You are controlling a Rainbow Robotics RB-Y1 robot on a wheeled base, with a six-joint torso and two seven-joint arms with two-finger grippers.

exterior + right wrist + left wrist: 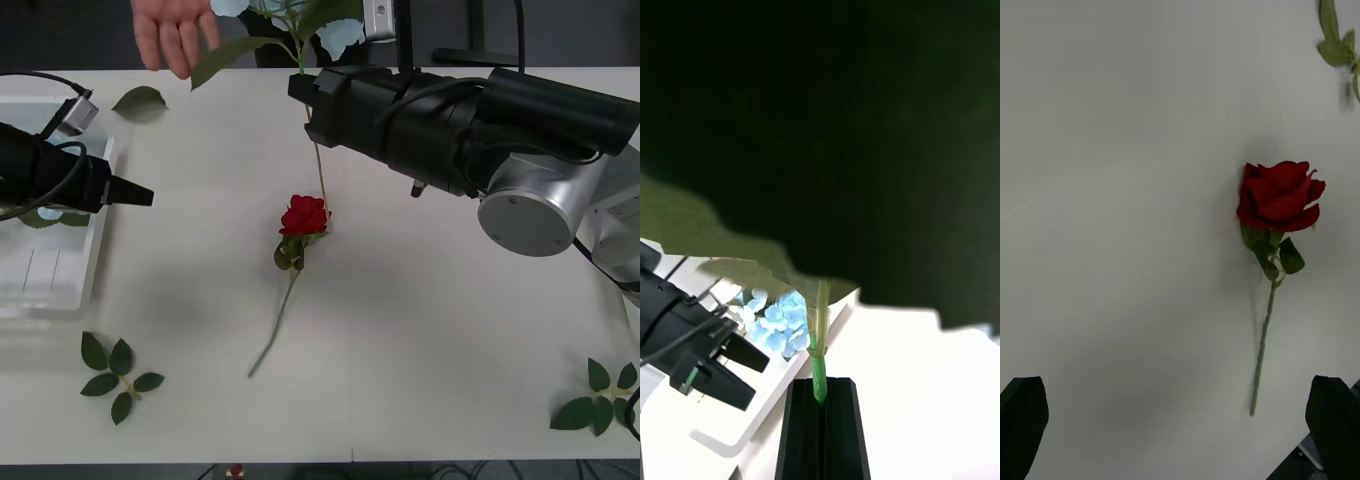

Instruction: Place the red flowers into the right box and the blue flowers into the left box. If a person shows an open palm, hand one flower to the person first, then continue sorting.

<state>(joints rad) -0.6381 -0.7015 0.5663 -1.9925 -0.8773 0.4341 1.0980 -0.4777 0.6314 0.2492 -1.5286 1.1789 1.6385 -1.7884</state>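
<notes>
Blue flower [335, 30]: in the front view it is held up at the far side of the table [430, 330], its pale bloom at the top edge, a long leaf reaching left, its thin stem running down past the right gripper [298, 90], whose fingertips cannot be made out here. Just left of that leaf, the person's hand [175, 35] reaches in from the top edge, fingers extended downward and slightly apart, holding nothing and not touching the flower. A red rose [303, 216] lies at the table's middle, its stem trailing toward the near edge. The left gripper [135, 194] hovers over the inner rim of the left box [60, 295], pointing at the rose; whether its fingers are apart cannot be told from this view. Loose leaf sprigs [118, 375] lie at the near left and near right corners, and a single leaf [140, 100] near the far left.

In the right wrist view the two black fingers [801, 427] stand pressed together on the green stem, which rises between them toward a big dark leaf close to the lens. Beyond, blue petals lie in the left box, and the left gripper's black fingers show spread apart beside them.

In the left wrist view the left gripper's fingers [1022, 420] sit at the two corners, wide apart and empty, with the rose lying on the table between and beyond them, well clear of both.
</notes>
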